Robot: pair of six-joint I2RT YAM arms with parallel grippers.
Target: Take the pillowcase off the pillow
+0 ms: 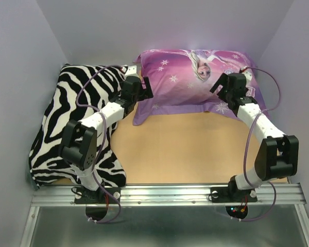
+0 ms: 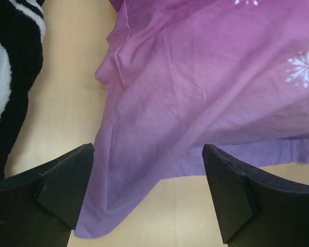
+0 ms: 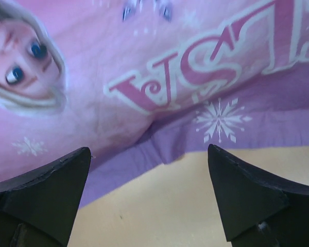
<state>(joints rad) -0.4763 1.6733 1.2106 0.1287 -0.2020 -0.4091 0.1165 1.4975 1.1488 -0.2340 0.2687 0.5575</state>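
My left claw (image 2: 147, 159) is wide open over the pillowcase (image 2: 195, 92) corner. My right claw (image 3: 149, 154) is open too, w/ nothing in it, over its near edge.

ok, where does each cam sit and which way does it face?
Top external: above and behind the bases, looking down at the table, both arms, zebra cushion and pillowcase.
Left wrist: on the left arm, past the open left hand at the pillowcase's near-left corner and cushion edge.
Right wrist: on the right arm, past the open right hand at the princess print and lettering.
Shared: all show pillowcase and table.
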